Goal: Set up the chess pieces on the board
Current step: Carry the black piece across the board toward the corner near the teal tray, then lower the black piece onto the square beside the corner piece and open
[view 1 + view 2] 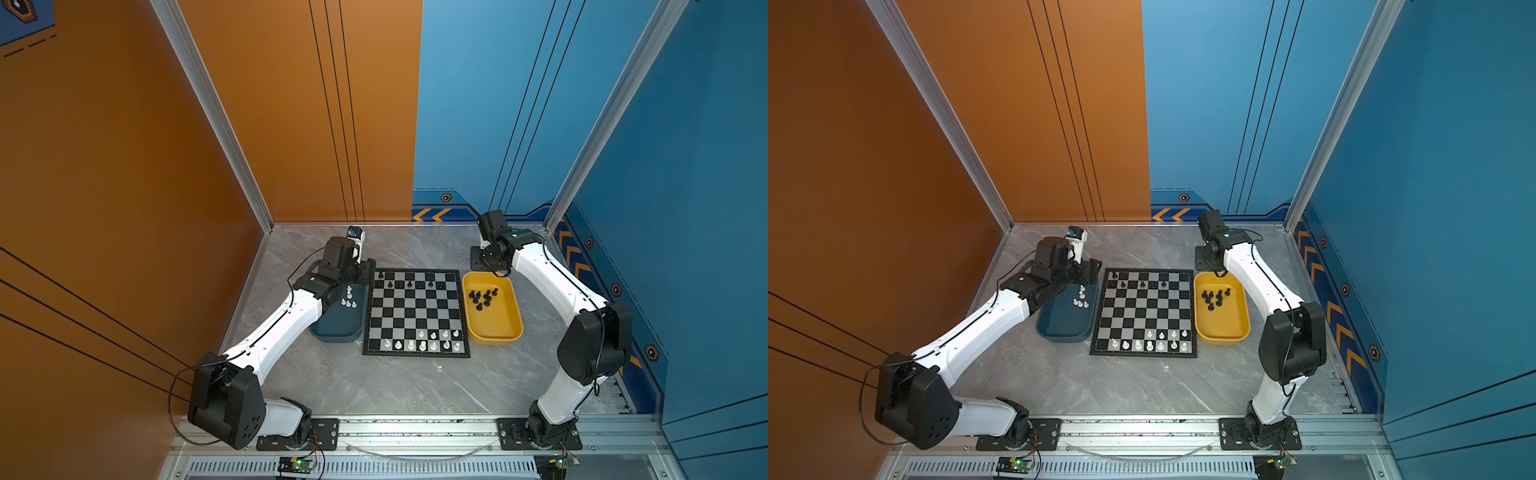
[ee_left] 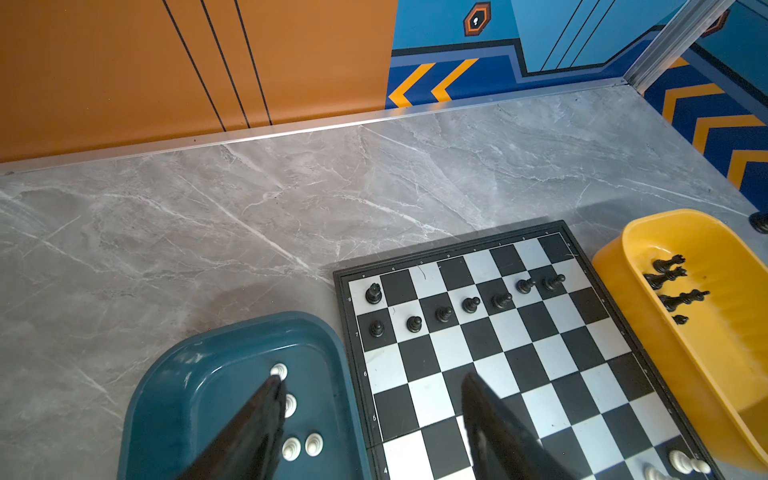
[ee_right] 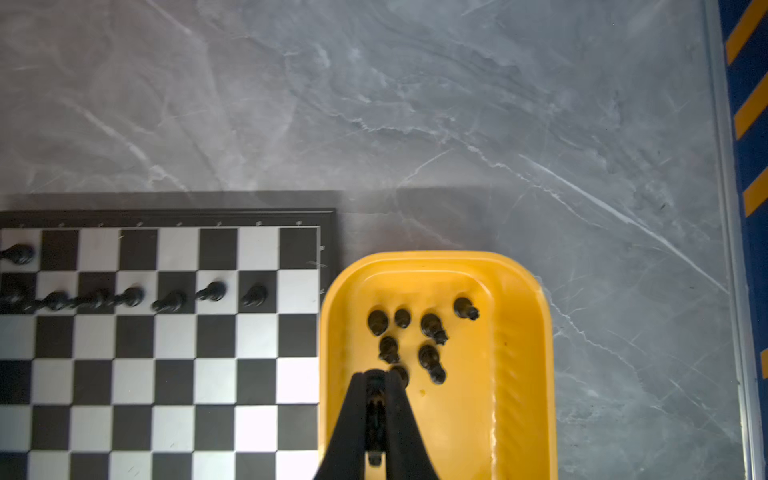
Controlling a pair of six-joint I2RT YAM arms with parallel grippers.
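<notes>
The board [image 1: 415,316] lies mid-table. Black chess pieces [image 1: 409,284] stand on its two far rows, a line of pawns [image 2: 469,304] and one piece in the corner [image 2: 373,293]. White pieces [image 1: 432,340] fill part of the two near rows. More white pieces [image 2: 313,444] sit in the dark blue tray [image 1: 336,332], more black ones [image 3: 430,326] in the yellow tray [image 1: 498,328]. My left gripper [image 2: 372,379] is open and empty, one finger over the blue tray, the other over the board. My right gripper [image 3: 376,376] hangs above the yellow tray, shut on a black piece [image 3: 376,399].
The blue tray touches the board's left side and the yellow tray [image 3: 519,374] sits close to its right side. Bare grey marble table [image 1: 374,386] extends in front of the board and behind it [image 2: 291,187]. Walls close in the left, back and right.
</notes>
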